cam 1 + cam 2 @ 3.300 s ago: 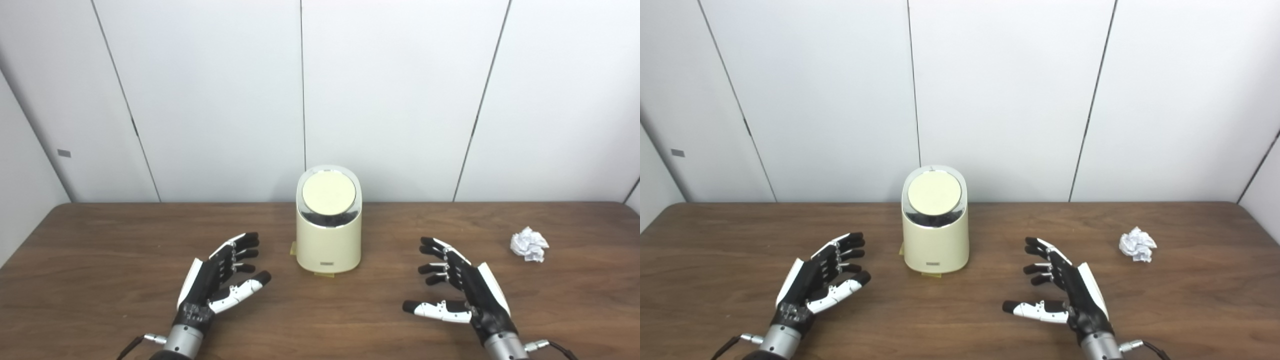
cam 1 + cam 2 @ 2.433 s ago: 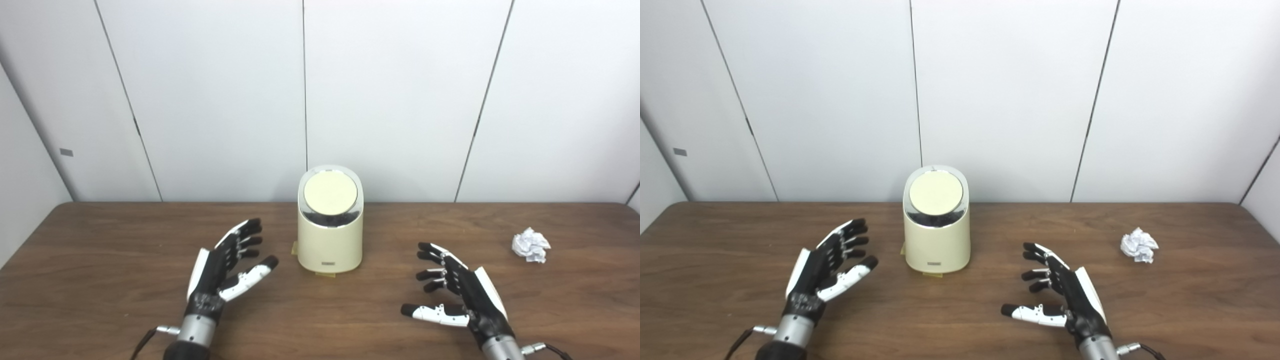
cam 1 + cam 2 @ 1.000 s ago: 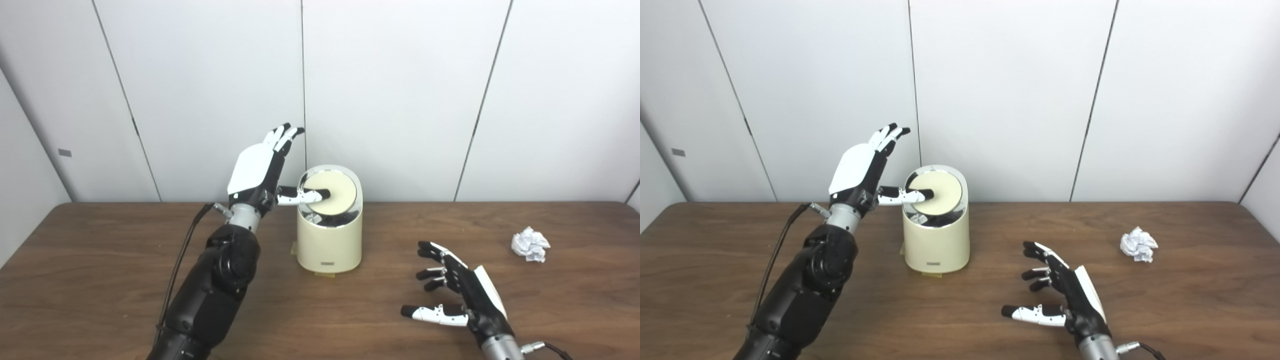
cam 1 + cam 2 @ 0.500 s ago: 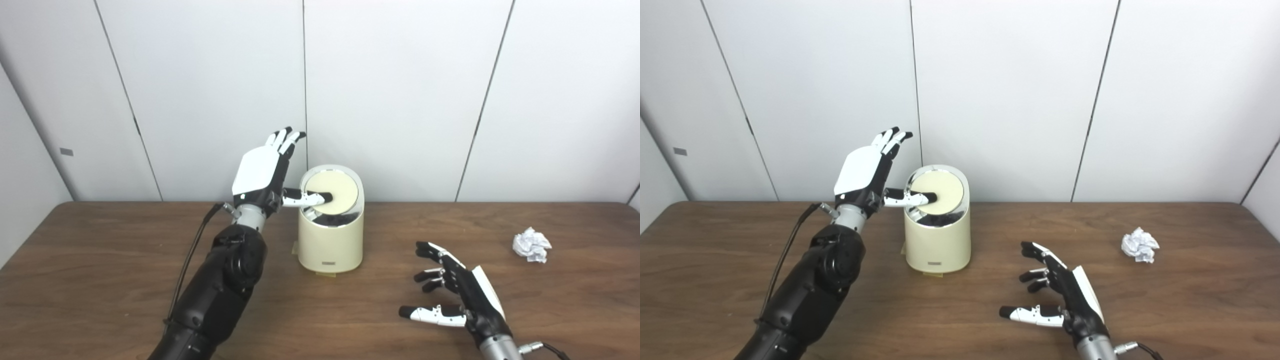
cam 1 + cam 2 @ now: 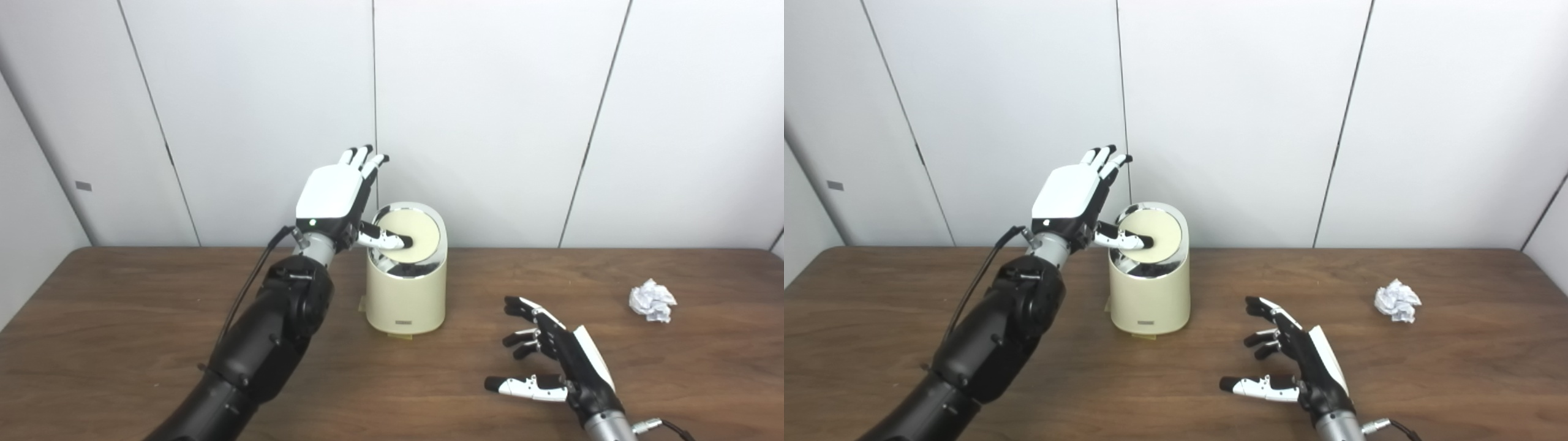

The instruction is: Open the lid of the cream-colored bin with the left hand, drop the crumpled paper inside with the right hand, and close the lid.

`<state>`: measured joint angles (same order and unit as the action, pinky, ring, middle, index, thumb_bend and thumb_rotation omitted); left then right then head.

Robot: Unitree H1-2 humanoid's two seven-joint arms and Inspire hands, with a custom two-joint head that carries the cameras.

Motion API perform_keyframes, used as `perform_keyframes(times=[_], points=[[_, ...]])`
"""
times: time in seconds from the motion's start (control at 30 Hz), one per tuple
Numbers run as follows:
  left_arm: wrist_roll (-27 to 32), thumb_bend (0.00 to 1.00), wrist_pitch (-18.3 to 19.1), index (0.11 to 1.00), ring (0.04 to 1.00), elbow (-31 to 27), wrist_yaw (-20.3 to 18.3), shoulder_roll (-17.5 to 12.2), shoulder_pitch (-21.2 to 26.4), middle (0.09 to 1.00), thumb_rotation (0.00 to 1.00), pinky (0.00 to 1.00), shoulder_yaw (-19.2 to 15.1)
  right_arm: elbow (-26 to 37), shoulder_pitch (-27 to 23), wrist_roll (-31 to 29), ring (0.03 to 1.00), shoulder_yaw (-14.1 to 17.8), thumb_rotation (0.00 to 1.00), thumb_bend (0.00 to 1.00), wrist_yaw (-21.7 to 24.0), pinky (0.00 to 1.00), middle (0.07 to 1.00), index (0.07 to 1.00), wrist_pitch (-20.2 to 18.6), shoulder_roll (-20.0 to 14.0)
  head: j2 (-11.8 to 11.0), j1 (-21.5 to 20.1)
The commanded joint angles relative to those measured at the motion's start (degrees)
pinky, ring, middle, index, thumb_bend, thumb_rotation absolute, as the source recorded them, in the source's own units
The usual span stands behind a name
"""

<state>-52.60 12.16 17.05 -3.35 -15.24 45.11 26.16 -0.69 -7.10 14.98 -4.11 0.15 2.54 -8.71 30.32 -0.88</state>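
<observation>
Left eye view: I see a small label low on the cream-colored bin [image 5: 406,288], too blurred to read. My left hand [image 5: 335,199] is raised beside the bin, fingers spread upward, thumb lying on the lid [image 5: 411,236], which seems slightly tilted.

Right eye view: my right hand [image 5: 1297,361] hovers spread and empty over the table [image 5: 1458,380]. The crumpled paper [image 5: 1397,300] lies well to its right.
</observation>
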Motion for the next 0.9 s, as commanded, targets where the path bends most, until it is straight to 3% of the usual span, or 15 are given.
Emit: perform_keyframes(times=[0.0, 0.17, 0.27, 0.4, 0.53, 0.67, 0.8, 0.87], points=[[-2.0, 0.94, 0.7, 0.933, 1.000, -0.6, -4.7, -1.2, 1.4, 1.000, 0.04, 0.88, 1.6, 1.8, -1.7, 0.0, 0.620, 0.2, 0.16, 0.80, -0.5, 0.52, 0.825, 0.831, 1.4, 0.1, 0.0, -0.1], [-2.5, 0.96, 0.3, 0.936, 1.000, -1.3, -9.8, -3.1, 1.8, 1.000, 0.04, 0.86, 3.8, 1.6, -1.9, 0.0, 0.621, 0.3, 0.17, 0.80, -0.6, 0.52, 0.832, 0.836, 1.3, 0.3, 0.0, -0.1], [-1.5, 0.96, 0.2, 0.944, 1.000, -1.9, -9.7, -3.3, 1.3, 1.000, 0.07, 0.86, 3.3, 1.3, -2.0, -0.2, 0.619, 0.4, 0.18, 0.81, -0.8, 0.52, 0.832, 0.836, 1.5, 0.4, -0.1, -0.1], [0.6, 0.91, -0.4, 0.939, 1.000, -2.6, -4.0, -1.9, 0.0, 1.000, 0.15, 0.85, -0.1, 0.9, -2.1, -0.2, 0.618, 0.4, 0.18, 0.80, -0.8, 0.52, 0.831, 0.835, 1.9, 0.4, -0.3, 0.0], [6.6, 0.87, -2.8, 0.925, 0.959, -3.6, 2.5, 0.6, -1.6, 0.983, 0.23, 0.78, -6.8, 0.8, -2.2, 0.3, 0.618, 0.2, 0.18, 0.80, -0.9, 0.52, 0.830, 0.835, 1.8, 0.4, -0.5, 0.0], [12.1, 0.88, -6.5, 0.937, 0.909, -3.6, 8.3, 2.2, -3.0, 0.975, 0.23, 0.70, -12.8, 0.6, -2.3, 0.3, 0.617, 0.2, 0.19, 0.79, -0.8, 0.52, 0.831, 0.836, 2.0, 0.3, -0.6, 0.0], [16.4, 0.87, -10.1, 0.957, 0.915, -4.2, 12.6, 3.2, -5.0, 0.975, 0.26, 0.73, -17.0, 0.4, -2.3, 0.3, 0.616, 0.3, 0.19, 0.79, -0.8, 0.52, 0.830, 0.838, 2.1, 0.2, -0.7, 0.2], [19.6, 0.85, -10.1, 0.956, 0.913, -6.2, 13.2, 4.1, -6.8, 0.953, 0.26, 0.78, -19.7, 0.4, -2.3, 0.1, 0.617, 0.4, 0.20, 0.80, -0.8, 0.52, 0.829, 0.837, 1.8, 0.2, -0.6, 0.3]])
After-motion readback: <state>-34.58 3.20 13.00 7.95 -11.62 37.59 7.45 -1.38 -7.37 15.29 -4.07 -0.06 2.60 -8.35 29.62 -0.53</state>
